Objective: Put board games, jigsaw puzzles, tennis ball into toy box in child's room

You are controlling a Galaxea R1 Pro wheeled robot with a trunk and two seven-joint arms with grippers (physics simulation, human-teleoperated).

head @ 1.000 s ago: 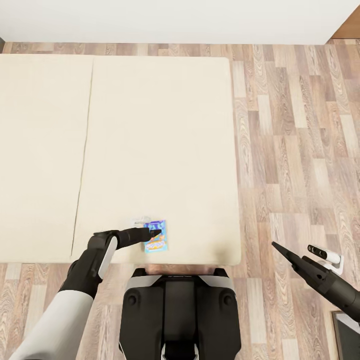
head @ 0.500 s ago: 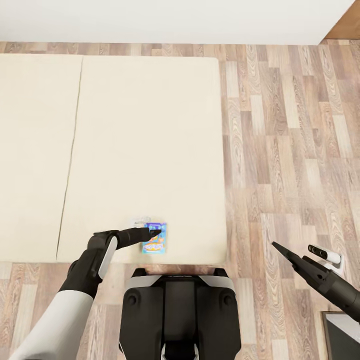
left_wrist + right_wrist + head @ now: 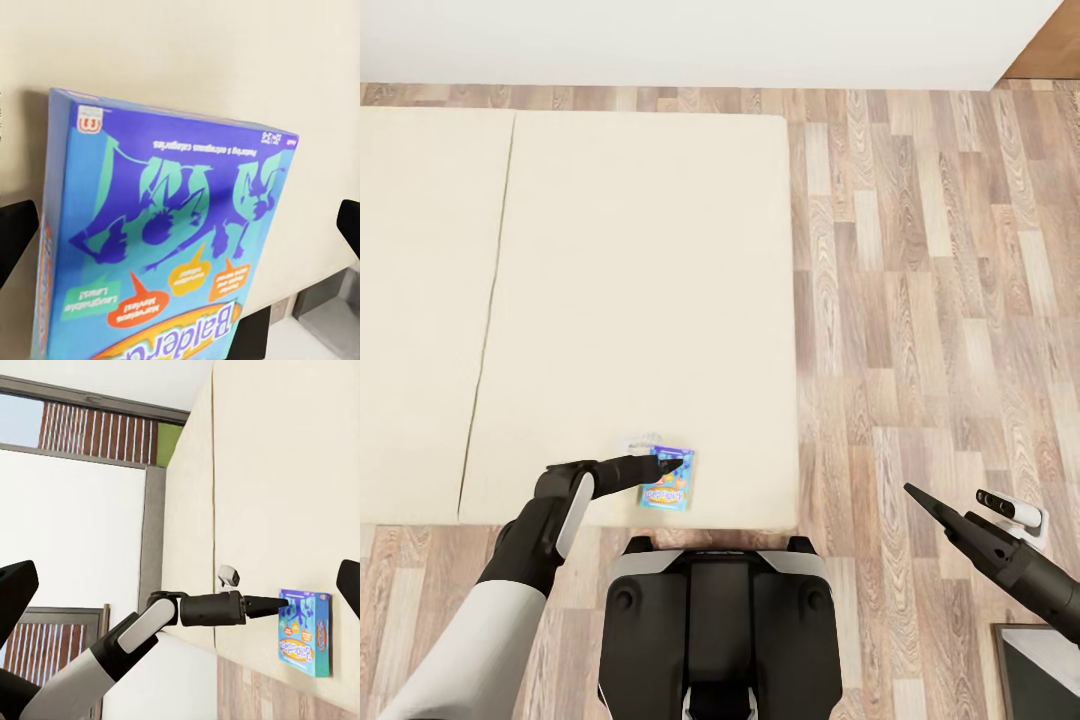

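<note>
Bed [image 3: 630,300]: left tool [image 3: 672,465] over board game [image 3: 672,487].

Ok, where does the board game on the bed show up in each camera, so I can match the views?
Head view: board game near the bed's front edge, at the left gripper.
Left wrist view: board game large and close, between the fingertips.
Right wrist view: board game on the bed past the left gripper.
Shared landmark: the beige bed under it.

- Wood-plank floor [image 3: 920,300] along the right and the near edge.
- White wall [image 3: 690,40] across the far side.
- Dark panel [image 3: 1045,670] low at the right corner.
</note>
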